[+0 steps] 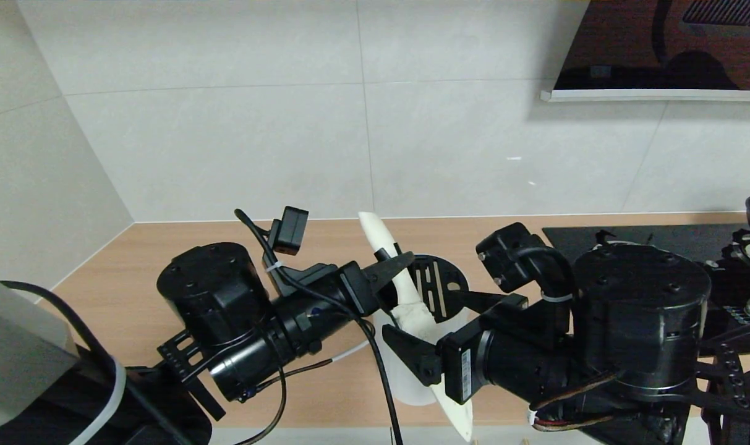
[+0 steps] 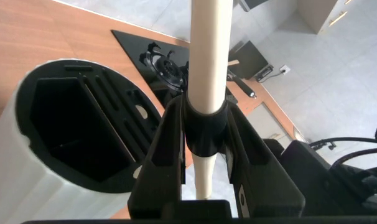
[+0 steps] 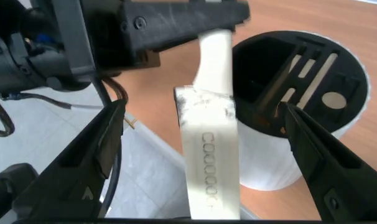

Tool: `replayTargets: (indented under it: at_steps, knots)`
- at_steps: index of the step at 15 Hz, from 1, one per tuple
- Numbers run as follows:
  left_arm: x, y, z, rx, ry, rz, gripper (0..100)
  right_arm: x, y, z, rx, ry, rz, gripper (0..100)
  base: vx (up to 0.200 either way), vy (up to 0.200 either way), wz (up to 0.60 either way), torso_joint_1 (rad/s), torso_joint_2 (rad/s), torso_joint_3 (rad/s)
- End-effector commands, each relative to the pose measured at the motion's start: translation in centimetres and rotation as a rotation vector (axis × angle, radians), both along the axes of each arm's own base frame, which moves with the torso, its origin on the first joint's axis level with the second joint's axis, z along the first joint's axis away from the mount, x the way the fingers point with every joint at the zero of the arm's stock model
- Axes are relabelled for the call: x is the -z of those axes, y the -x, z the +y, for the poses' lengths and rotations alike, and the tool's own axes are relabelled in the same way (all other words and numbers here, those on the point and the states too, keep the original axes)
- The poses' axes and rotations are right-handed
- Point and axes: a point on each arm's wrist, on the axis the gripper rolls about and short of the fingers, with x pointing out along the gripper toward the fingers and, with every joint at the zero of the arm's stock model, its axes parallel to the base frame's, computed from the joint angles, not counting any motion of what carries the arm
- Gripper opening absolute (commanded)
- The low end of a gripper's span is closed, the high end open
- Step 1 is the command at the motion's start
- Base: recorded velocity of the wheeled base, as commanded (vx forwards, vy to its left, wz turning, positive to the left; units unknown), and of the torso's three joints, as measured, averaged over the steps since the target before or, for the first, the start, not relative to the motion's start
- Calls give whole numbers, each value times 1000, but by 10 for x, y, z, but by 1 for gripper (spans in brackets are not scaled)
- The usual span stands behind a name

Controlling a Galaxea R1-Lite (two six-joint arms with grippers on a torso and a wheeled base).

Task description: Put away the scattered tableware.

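A white knife (image 1: 412, 309) is tilted over the counter, its handle pointing toward the wall. My left gripper (image 1: 390, 272) is shut on the handle (image 2: 210, 56), with the black fingers (image 2: 167, 137) clamped on both sides. The flat blade (image 3: 210, 155) hangs beside the white utensil holder (image 1: 405, 377), which has a black divided insert (image 3: 300, 81). My right gripper (image 1: 452, 327) is open, its fingers (image 3: 95, 155) spread wide on either side of the blade without touching it. The holder's rim (image 2: 14, 112) lies just beside the left gripper.
The wooden counter (image 1: 152, 259) runs to a tiled wall. A black cooktop (image 1: 628, 235) with a burner lies at the right, under a range hood (image 1: 659, 49). A grey part of my left arm sits at the near left. The counter's front edge is close below the holder.
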Motion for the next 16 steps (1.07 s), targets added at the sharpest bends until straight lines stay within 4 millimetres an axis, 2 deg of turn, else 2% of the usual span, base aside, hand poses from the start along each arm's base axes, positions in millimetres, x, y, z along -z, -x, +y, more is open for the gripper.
replayTargets:
  at_steps: [1, 3, 5, 8, 10, 13, 15, 16]
  knots:
    - [-19, 6, 6, 7, 82, -9, 0, -7, -2, -6, 16, -19, -14, 100, 0, 0, 0, 0, 0, 0]
    - [-29, 10, 11, 12, 131, -25, 0, -21, -10, -22, 63, -44, -56, 100, 0, 0, 0, 0, 0, 0]
    - [-27, 13, 13, 13, 136, -57, 0, -32, -13, -33, 96, -73, -80, 100, 0, 0, 0, 0, 0, 0]
    - [-29, 14, 13, 8, 108, -101, 0, -42, -18, -45, 136, -89, -110, 100, 0, 0, 0, 0, 0, 0]
    - [-38, 14, 16, -2, 96, -115, 0, -45, -25, -53, 169, -94, -117, 100, 0, 0, 0, 0, 0, 0]
    - [-67, 11, 23, -101, 70, -139, 0, -46, -29, -57, 191, -95, -122, 100, 0, 0, 0, 0, 0, 0]
    - [-101, 8, 25, -264, 16, -169, 0, -48, -33, -60, 211, -99, -127, 100, 0, 0, 0, 0, 0, 0]
    - [-106, 6, 24, -284, 9, -165, 0, -48, -34, -61, 214, -98, -129, 100, 0, 0, 0, 0, 0, 0]
